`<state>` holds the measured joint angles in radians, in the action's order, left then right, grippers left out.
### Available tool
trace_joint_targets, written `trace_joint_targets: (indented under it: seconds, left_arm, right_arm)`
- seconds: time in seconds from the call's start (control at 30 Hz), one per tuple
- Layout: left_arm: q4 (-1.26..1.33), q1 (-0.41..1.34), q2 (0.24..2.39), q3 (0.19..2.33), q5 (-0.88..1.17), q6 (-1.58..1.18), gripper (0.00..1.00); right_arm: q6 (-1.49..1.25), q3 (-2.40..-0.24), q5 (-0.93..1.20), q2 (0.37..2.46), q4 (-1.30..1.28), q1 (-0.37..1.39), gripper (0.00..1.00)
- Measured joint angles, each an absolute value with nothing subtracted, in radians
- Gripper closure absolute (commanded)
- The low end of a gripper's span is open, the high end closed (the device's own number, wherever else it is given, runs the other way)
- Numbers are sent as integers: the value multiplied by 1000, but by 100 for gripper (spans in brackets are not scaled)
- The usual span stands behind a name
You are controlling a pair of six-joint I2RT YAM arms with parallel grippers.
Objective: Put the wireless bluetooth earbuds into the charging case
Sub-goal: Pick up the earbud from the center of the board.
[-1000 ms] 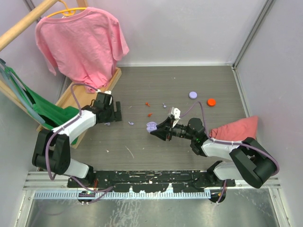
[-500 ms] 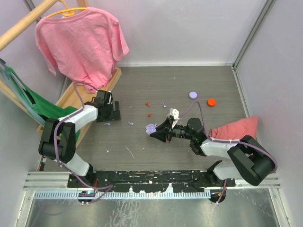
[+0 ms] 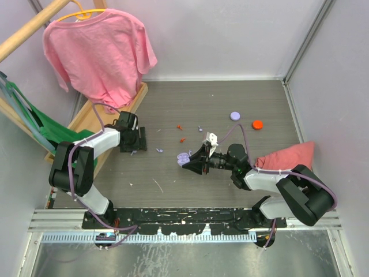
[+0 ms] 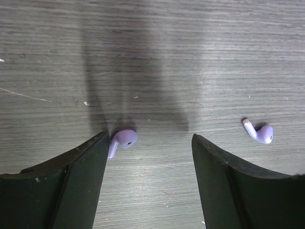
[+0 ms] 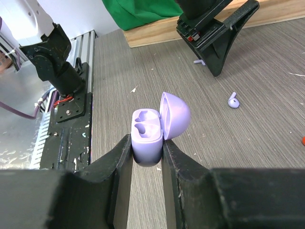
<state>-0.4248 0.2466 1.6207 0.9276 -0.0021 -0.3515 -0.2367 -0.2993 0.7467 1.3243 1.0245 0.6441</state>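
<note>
Earbud (image 4: 125, 139) lies inside the spread left gripper (image 4: 148, 143) while the right gripper (image 5: 147, 144) pinches the open charging case (image 5: 144, 126).

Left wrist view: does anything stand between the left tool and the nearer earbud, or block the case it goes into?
Nothing visible does. The earbud lies between the left tool's open fingers, close against one. The charging case, held by the right tool, has its lid up and both sockets empty.
</note>
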Motion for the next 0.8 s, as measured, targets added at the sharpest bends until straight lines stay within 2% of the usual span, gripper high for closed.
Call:
trace_joint_targets:
  seconds: [0.17,0.37,0.8]
  left_arm:
    - [-434,247,1597,904,49,-373,36]
    - [-464,247,1544,892,62,-382,36]
    - [-538,247,1642,985,-41,-377,53]
  right_arm:
    - [-238,-299,747,1324,1024,644,99]
    - [-238,-299,746,1324,1023,644,99]
    - [-238,-305,746,1324,1011,644,99]
